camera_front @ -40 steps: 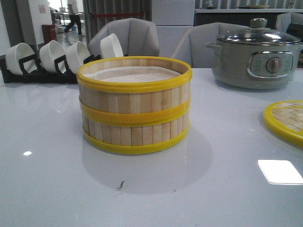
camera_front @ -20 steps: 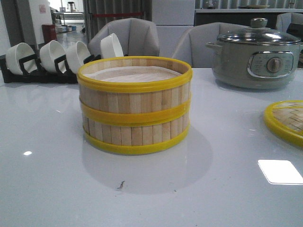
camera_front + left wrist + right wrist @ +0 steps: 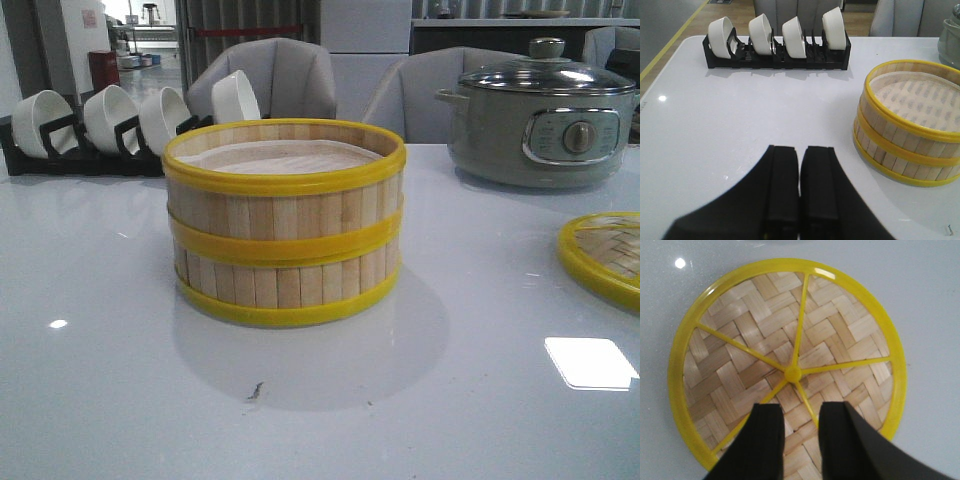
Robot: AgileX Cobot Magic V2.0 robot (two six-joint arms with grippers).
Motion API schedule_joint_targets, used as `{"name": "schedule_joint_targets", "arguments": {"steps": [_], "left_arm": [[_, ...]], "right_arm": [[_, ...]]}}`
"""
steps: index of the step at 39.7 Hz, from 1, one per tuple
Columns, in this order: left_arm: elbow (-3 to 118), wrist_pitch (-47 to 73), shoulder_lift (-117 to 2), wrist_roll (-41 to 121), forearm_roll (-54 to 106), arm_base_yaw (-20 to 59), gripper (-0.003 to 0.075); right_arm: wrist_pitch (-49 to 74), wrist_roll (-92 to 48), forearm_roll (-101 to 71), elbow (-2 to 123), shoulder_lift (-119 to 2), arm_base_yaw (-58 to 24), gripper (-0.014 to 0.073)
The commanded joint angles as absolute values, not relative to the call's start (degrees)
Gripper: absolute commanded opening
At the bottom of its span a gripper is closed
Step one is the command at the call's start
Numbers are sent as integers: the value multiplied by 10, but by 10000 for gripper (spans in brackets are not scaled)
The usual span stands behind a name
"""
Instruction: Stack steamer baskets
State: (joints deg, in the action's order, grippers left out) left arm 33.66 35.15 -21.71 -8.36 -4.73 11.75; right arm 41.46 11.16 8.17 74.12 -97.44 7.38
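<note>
The two steamer baskets stand stacked in the middle of the table, the upper basket (image 3: 285, 190) squarely on the lower basket (image 3: 290, 288). The stack also shows in the left wrist view (image 3: 907, 137). My left gripper (image 3: 800, 150) is shut and empty, over bare table beside the stack and apart from it. My right gripper (image 3: 801, 407) is open and empty above the flat woven lid (image 3: 740, 355), near its yellow hub. Neither gripper shows in the front view.
The woven lid (image 3: 605, 255) lies at the table's right edge. A grey electric pot (image 3: 545, 120) with a glass lid stands at the back right. A black rack of white bowls (image 3: 90, 130) stands at the back left, also in the left wrist view (image 3: 775, 50).
</note>
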Motion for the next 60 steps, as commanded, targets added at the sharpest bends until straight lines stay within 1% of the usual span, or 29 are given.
{"name": "schedule_joint_targets", "arguments": {"steps": [1, 14, 39, 41, 43, 50, 51, 55, 60], "left_arm": [[353, 299, -222, -91, -50, 120, 83], [353, 299, -222, -91, -50, 120, 83], [353, 299, -222, -91, -50, 120, 83], [353, 299, -222, -91, -50, 120, 83], [353, 299, -222, -91, -50, 120, 83], [353, 299, -222, -91, -50, 120, 83], [353, 299, -222, -91, -50, 120, 83], [353, 299, -222, -91, -50, 120, 83], [353, 299, -222, -91, -50, 120, 83]], "right_arm": [[399, 109, 88, 780, -980, 77, 300], [401, 109, 88, 802, -1041, 77, 300], [376, 109, 86, 803, -1083, 77, 295], [376, 110, 83, 803, -1084, 77, 274], [376, 110, 80, 803, -1084, 77, 233], [381, 110, 78, 803, -1083, 77, 30], [381, 110, 78, 803, -1083, 77, 22], [381, 110, 78, 804, -1078, 75, 36], [412, 110, 77, 831, -1061, 61, 36]]}}
